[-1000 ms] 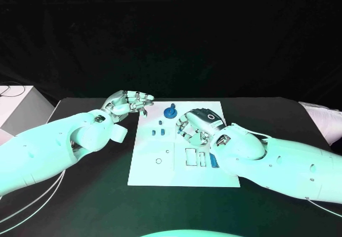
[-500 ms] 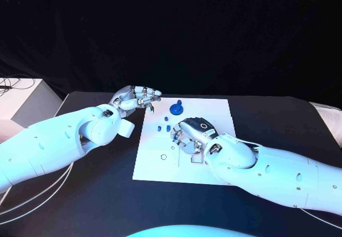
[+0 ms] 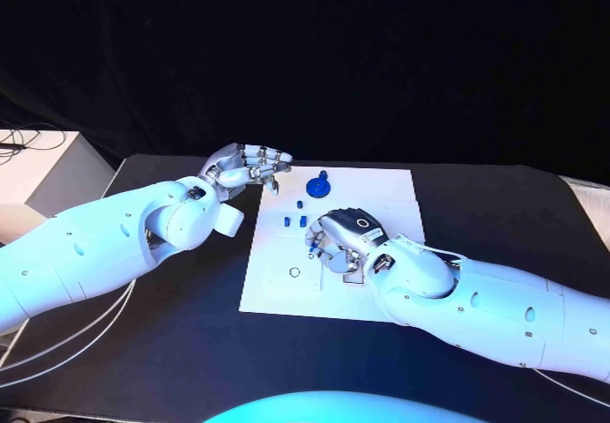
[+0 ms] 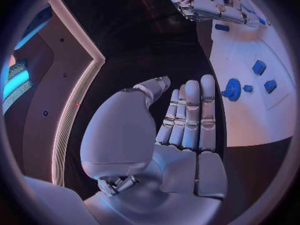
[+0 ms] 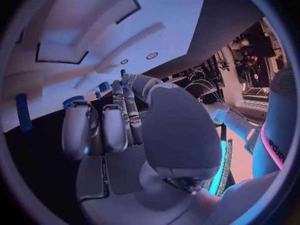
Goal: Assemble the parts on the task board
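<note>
The white task board (image 3: 273, 293) lies mid-table. A round blue part (image 3: 319, 185) stands near its far edge, with small blue parts (image 3: 296, 220) just in front of it. My right hand (image 3: 345, 236) hangs knuckles-up over the board's middle, fingers curled well above the surface; what is under the fingertips is hidden. My left hand (image 3: 247, 166) floats by the board's far left corner, palm tilted down, holding nothing. In the left wrist view that hand (image 4: 187, 120) has straight fingers, beside the board (image 4: 250, 122) and the round part (image 4: 232, 89). The right wrist view shows curled fingers (image 5: 115, 126) above the board (image 5: 94, 25).
A white box (image 3: 45, 172) stands at the table's left edge, with cables beside it. The board has a hexagonal hole (image 3: 295, 273) near its left side and rectangular recesses (image 5: 59, 52). A blue bar (image 5: 23, 112) lies at the board's edge.
The camera has shifted. My right hand has moved from the board's right middle toward its centre. The left hand keeps its raised pose.
</note>
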Action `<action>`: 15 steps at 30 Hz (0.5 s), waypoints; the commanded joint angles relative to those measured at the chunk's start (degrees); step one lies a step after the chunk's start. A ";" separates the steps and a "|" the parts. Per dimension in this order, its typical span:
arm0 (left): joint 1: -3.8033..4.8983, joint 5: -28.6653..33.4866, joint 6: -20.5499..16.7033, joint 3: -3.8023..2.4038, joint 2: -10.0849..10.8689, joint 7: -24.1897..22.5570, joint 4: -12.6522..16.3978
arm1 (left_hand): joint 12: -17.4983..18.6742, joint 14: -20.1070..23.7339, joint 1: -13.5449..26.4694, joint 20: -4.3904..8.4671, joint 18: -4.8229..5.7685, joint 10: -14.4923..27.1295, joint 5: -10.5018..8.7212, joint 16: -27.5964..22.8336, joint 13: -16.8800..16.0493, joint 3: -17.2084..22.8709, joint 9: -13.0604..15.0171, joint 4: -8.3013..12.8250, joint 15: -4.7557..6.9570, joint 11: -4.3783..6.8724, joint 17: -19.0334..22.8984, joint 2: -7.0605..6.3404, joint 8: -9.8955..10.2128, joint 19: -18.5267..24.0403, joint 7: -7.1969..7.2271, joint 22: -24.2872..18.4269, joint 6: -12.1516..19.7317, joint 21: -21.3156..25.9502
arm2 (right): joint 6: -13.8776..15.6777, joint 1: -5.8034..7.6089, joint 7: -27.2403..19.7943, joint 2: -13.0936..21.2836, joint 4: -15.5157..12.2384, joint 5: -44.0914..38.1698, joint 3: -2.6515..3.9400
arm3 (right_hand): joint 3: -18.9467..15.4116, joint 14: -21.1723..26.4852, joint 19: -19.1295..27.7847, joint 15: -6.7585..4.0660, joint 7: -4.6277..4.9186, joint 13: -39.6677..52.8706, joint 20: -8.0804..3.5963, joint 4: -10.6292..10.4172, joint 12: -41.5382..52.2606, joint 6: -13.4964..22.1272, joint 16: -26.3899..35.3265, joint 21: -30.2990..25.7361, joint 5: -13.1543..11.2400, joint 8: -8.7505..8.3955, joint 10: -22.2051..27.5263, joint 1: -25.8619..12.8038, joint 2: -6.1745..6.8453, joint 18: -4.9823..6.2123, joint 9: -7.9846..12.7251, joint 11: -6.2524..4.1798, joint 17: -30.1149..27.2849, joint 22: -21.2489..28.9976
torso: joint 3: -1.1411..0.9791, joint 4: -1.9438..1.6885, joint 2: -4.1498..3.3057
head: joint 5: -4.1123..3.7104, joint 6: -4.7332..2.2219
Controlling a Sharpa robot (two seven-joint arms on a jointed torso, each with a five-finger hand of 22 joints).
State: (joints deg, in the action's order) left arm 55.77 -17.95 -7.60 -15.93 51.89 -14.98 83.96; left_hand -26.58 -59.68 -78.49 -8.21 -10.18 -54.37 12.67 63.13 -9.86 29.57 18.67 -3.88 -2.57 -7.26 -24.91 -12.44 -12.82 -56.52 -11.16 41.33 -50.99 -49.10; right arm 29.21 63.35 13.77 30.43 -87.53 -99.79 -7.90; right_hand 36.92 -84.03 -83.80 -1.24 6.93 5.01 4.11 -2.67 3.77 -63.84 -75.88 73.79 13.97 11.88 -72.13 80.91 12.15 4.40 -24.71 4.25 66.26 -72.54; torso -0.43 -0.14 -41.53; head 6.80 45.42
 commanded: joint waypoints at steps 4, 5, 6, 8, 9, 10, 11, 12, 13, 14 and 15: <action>-0.03 0.44 0.19 -0.05 -0.10 -0.29 0.15 | 0.05 -0.08 -0.37 0.03 -0.36 0.45 0.14 -0.21 0.08 -0.24 -0.07 -0.24 -0.29 0.02 0.06 -0.13 0.15 -0.49 0.02 0.06 0.42 -0.32 | -1.84 -0.19 -0.01 -0.14 0.12 -1.06 -0.11 | 0.30 -2.14 -0.35 -0.45 0.07 0.35 -0.23 0.11 0.15 -0.14 -0.12 -0.07 0.14 0.32 -1.73 -0.22 -0.52 -0.44 -0.06 -1.14 -0.01 0.06 | 0.03 -0.11 0.05 | 0.06 0.52; -0.03 0.44 0.21 -0.05 -0.09 -0.27 0.15 | 0.05 -0.08 -0.37 0.03 -0.36 0.45 0.14 -0.21 0.08 -0.24 -0.07 -0.24 -0.29 0.02 0.06 -0.13 0.15 -0.49 0.02 0.06 0.42 -0.32 | -1.89 -0.20 -0.03 -0.14 0.13 -1.05 -0.13 | 0.30 -2.14 -0.35 -0.45 0.07 0.35 -0.23 0.11 0.15 -0.14 -0.12 -0.07 0.14 0.32 -1.73 -0.22 -0.52 -0.44 -0.06 -1.14 -0.01 0.06 | 0.04 -0.09 0.04 | 0.05 0.55; -0.03 0.44 0.24 -0.05 -0.08 -0.24 0.13 | 0.05 -0.08 -0.37 0.03 -0.36 0.45 0.14 -0.21 0.08 -0.24 -0.07 -0.24 -0.29 0.02 0.06 -0.13 0.15 -0.49 0.02 0.06 0.42 -0.32 | -1.94 -0.22 -0.04 -0.16 0.14 -1.05 -0.14 | 0.30 -2.14 -0.35 -0.45 0.07 0.35 -0.23 0.11 0.15 -0.14 -0.12 -0.07 0.14 0.32 -1.73 -0.22 -0.52 -0.44 -0.06 -1.14 -0.01 0.06 | 0.03 -0.04 0.05 | 0.07 0.59; -0.03 0.44 0.27 -0.05 -0.07 -0.20 0.10 | 0.05 -0.08 -0.37 0.03 -0.36 0.45 0.14 -0.21 0.08 -0.24 -0.07 -0.24 -0.29 0.02 0.06 -0.13 0.15 -0.49 0.02 0.06 0.42 -0.32 | -2.04 -0.25 -0.06 -0.20 0.18 -1.04 -0.16 | 0.30 -2.14 -0.35 -0.45 0.07 0.35 -0.23 0.11 0.15 -0.14 -0.12 -0.07 0.14 0.32 -1.73 -0.22 -0.52 -0.44 -0.06 -1.14 -0.01 0.06 | 0.01 -0.01 0.06 | 0.12 0.63; -0.03 0.44 0.30 -0.05 -0.07 -0.18 0.09 | 0.05 -0.08 -0.37 0.03 -0.36 0.45 0.14 -0.21 0.08 -0.24 -0.07 -0.24 -0.29 0.02 0.06 -0.13 0.15 -0.49 0.02 0.06 0.42 -0.32 | -2.12 -0.26 -0.07 -0.23 0.22 -1.03 -0.16 | 0.30 -2.14 -0.35 -0.45 0.07 0.35 -0.23 0.11 0.15 -0.14 -0.12 -0.07 0.14 0.32 -1.73 -0.22 -0.52 -0.44 -0.06 -1.14 -0.01 0.06 | 0.00 0.00 0.06 | 0.16 0.67; -0.03 0.44 0.32 -0.05 -0.07 -0.16 0.09 | 0.05 -0.08 -0.37 0.03 -0.36 0.45 0.14 -0.21 0.08 -0.24 -0.07 -0.24 -0.29 0.02 0.06 -0.13 0.15 -0.49 0.02 0.06 0.42 -0.32 | -2.19 -0.28 -0.07 -0.26 0.27 -1.03 -0.17 | 0.30 -2.14 -0.35 -0.45 0.07 0.35 -0.23 0.11 0.15 -0.14 -0.12 -0.07 0.14 0.32 -1.73 -0.22 -0.52 -0.44 -0.06 -1.14 -0.01 0.06 | 0.00 0.00 0.06 | 0.16 0.67; -0.03 0.44 0.35 -0.05 -0.08 -0.15 0.09 | 0.05 -0.08 -0.37 0.03 -0.36 0.45 0.14 -0.21 0.08 -0.24 -0.07 -0.24 -0.29 0.02 0.06 -0.13 0.15 -0.49 0.02 0.06 0.42 -0.32 | -2.28 -0.30 -0.07 -0.29 0.33 -1.03 -0.18 | 0.30 -2.14 -0.35 -0.45 0.07 0.35 -0.23 0.11 0.15 -0.14 -0.12 -0.07 0.14 0.32 -1.73 -0.22 -0.52 -0.44 -0.06 -1.14 -0.01 0.06 | 0.03 -0.02 0.05 | 0.17 0.71; -0.03 0.44 0.38 -0.05 -0.09 -0.14 0.09 | 0.05 -0.08 -0.37 0.03 -0.36 0.45 0.14 -0.21 0.08 -0.24 -0.07 -0.24 -0.29 0.02 0.06 -0.13 0.15 -0.49 0.02 0.06 0.42 -0.32 | -2.40 -0.31 -0.07 -0.33 0.41 -1.03 -0.20 | 0.30 -2.14 -0.35 -0.45 0.07 0.35 -0.23 0.11 0.15 -0.14 -0.12 -0.07 0.14 0.32 -1.73 -0.22 -0.52 -0.44 -0.06 -1.14 -0.01 0.06 | 0.05 -0.04 0.05 | 0.15 0.74; -0.03 0.44 0.40 -0.05 -0.09 -0.13 0.10 | 0.05 -0.08 -0.37 0.03 -0.36 0.45 0.14 -0.21 0.08 -0.24 -0.07 -0.24 -0.29 0.02 0.06 -0.13 0.15 -0.49 0.02 0.06 0.42 -0.32 | -2.51 -0.32 -0.06 -0.36 0.47 -1.03 -0.21 | 0.30 -2.14 -0.35 -0.45 0.07 0.35 -0.23 0.11 0.15 -0.14 -0.12 -0.07 0.14 0.32 -1.73 -0.22 -0.52 -0.44 -0.06 -1.14 -0.01 0.06 | 0.06 -0.04 0.05 | 0.14 0.76; -0.03 0.44 0.42 -0.05 -0.10 -0.13 0.10 | 0.05 -0.08 -0.37 0.03 -0.36 0.45 0.14 -0.21 0.08 -0.24 -0.07 -0.24 -0.29 0.02 0.06 -0.13 0.15 -0.49 0.02 0.06 0.42 -0.32 | -2.68 -0.34 -0.06 -0.40 0.56 -1.02 -0.22 | 0.38 -2.12 -0.32 -0.43 0.10 0.35 -0.22 0.17 0.13 -0.11 -0.12 -0.10 0.21 0.34 -1.73 -0.29 -0.52 -0.43 -0.10 -1.12 -0.07 0.08 | 0.07 -0.06 0.05 | 0.14 0.76; -0.03 0.44 0.43 -0.05 -0.10 -0.12 0.10 | 0.05 -0.08 -0.37 0.03 -0.36 0.45 0.14 -0.21 0.08 -0.24 -0.07 -0.24 -0.29 0.02 0.06 -0.13 0.15 -0.49 0.02 0.06 0.42 -0.32 | -2.82 -0.34 -0.06 -0.44 0.63 -1.02 -0.23 | 0.38 -2.12 -0.32 -0.43 0.10 0.35 -0.22 0.17 0.13 -0.11 -0.12 -0.10 0.21 0.34 -1.73 -0.29 -0.52 -0.43 -0.10 -1.12 -0.07 0.08 | 0.08 -0.07 0.05 | 0.15 0.79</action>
State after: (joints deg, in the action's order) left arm 55.77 -17.90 -7.59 -15.93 51.90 -14.89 83.92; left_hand -26.58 -59.68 -78.49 -8.21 -10.18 -54.37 12.67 63.13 -9.84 29.57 18.67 -3.88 -2.57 -7.26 -24.92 -12.44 -12.82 -56.52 -11.16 41.32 -50.99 -49.11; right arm 27.83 63.06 13.80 30.07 -86.94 -100.00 -8.10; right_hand 36.90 -84.03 -83.80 -1.24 6.85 5.01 4.11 -2.55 3.70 -63.76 -75.88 73.79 13.95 11.83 -72.25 80.81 12.25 4.40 -24.71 4.37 66.26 -72.54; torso -0.39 -0.18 -41.48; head 6.93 46.14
